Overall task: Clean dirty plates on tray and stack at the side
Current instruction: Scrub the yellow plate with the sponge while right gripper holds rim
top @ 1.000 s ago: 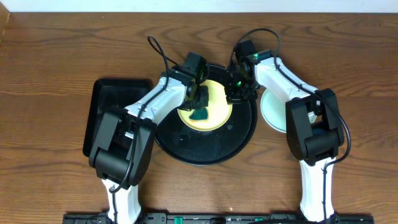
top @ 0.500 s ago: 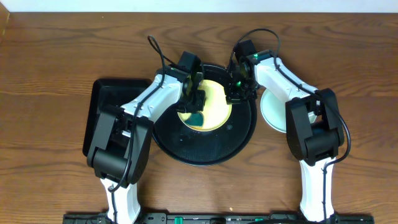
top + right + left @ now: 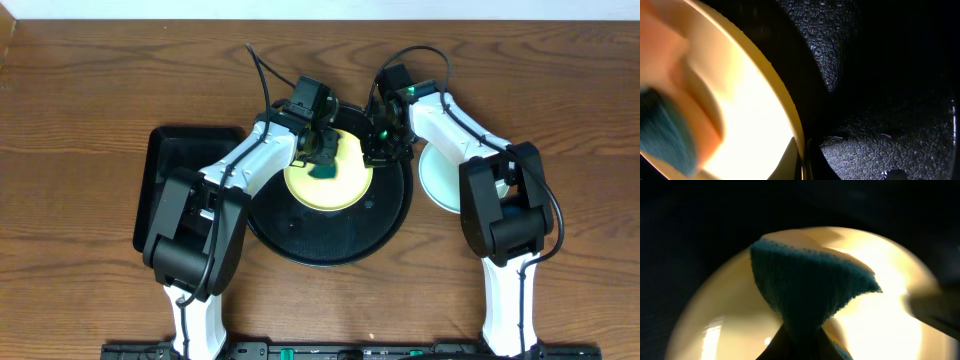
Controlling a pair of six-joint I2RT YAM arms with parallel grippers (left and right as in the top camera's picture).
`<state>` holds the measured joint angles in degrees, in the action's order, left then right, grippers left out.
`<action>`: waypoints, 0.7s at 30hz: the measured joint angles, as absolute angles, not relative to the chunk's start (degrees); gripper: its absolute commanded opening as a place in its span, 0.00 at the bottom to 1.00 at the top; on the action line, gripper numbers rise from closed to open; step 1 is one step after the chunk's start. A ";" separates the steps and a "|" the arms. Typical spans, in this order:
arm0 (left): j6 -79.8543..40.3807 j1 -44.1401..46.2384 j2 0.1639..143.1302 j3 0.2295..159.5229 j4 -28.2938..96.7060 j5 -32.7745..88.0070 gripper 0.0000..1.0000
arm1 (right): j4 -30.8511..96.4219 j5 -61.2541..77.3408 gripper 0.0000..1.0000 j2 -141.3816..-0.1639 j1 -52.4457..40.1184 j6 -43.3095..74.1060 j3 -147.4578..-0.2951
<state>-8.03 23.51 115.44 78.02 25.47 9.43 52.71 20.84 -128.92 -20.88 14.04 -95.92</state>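
The pale yellow plate point(image 3: 335, 182) lies on the far part of the round black tray point(image 3: 330, 235). My left gripper point(image 3: 320, 152) is over the plate's far side, shut on a teal cloth point(image 3: 322, 170) that presses on the plate. The left wrist view shows the cloth point(image 3: 810, 290) spread over the yellow plate point(image 3: 725, 325) and pinched at my gripper point(image 3: 800, 347). My right gripper point(image 3: 384, 150) is shut on the plate's right rim. In the right wrist view the rim point(image 3: 790, 120) runs between its fingers point(image 3: 802, 160). A mint-blue plate point(image 3: 440, 185) lies on the table right of the tray.
A smaller rectangular black tray point(image 3: 180, 190) sits to the left of the round tray, under my left arm. The right arm crosses over the mint-blue plate. Brown wooden table point(image 3: 90, 90) lies all around.
My left gripper has swept the teal cloth from the plate's near-left part toward its far middle. The right gripper and the yellow plate have stayed put.
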 measured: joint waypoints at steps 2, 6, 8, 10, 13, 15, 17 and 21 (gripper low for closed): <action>-10.87 23.68 115.42 78.04 26.98 4.27 0.07 | 52.69 20.82 0.01 -128.95 -20.88 14.04 -95.92; -14.26 24.23 115.39 78.70 31.86 -1.67 0.07 | 52.69 20.82 0.01 -128.95 -20.88 14.04 -95.92; -15.07 24.23 115.33 78.91 34.85 -3.07 0.08 | 52.69 20.82 0.01 -128.92 -20.88 14.04 -95.92; -14.92 24.23 115.31 79.11 37.41 -3.05 0.07 | 52.62 20.88 0.01 -128.92 -20.93 14.04 -95.92; -12.03 24.08 115.31 79.18 39.81 -0.30 0.07 | 52.60 21.02 0.01 -128.95 -21.34 14.02 -95.92; -8.43 23.70 115.31 79.18 40.91 3.53 0.07 | 52.64 20.95 0.01 -128.95 -21.63 14.00 -95.92; -4.36 22.98 115.31 79.15 41.39 8.40 0.07 | 52.69 20.91 0.01 -128.95 -21.71 14.00 -95.92; 0.62 22.63 115.31 78.85 40.34 15.79 0.07 | 52.69 20.91 0.01 -128.95 -21.71 14.00 -95.92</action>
<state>0.62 22.63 115.31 78.85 40.34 15.79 52.69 20.91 -128.95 -21.71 14.00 -95.92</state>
